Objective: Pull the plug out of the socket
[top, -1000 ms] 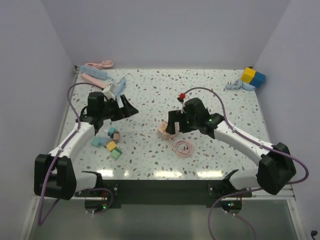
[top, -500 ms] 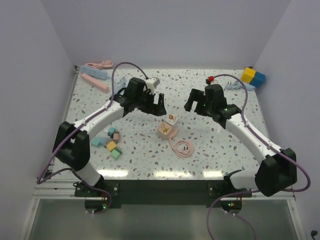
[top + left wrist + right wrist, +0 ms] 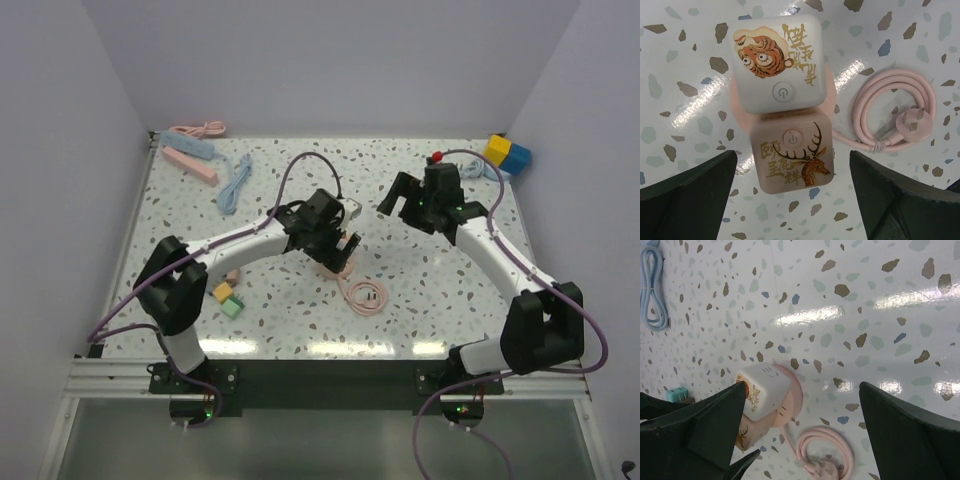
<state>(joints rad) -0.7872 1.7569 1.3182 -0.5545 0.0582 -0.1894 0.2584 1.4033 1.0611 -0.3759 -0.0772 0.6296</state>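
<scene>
Nothing is pulled apart yet, so the whole job remains. At the far left of the table (image 3: pixel 430 290) lie a blue cable (image 3: pixel 236 183) and a few small blocks (image 3: pixel 226 296), which play no part. Near the middle, the left gripper (image 3: pixel 792 152) hangs directly over the work with its jaws spread wide and nothing between them, touching neither piece. Below it the white cube (image 3: pixel 775 70) (tiger picture, round power button on top) sits pressed against the pink cube (image 3: pixel 792 160), which bears a deer and a button of its own. Both rest on a round pink base. The cubes are probably the plugs and the round base the socket, though the joint between them is hidden. Just right of the pair lies the coiled pink cord (image 3: pixel 892 117), its pronged end free on the table. Further right, the right gripper (image 3: pixel 802 390) hovers well apart from the cubes, jaws wide and empty.
</scene>
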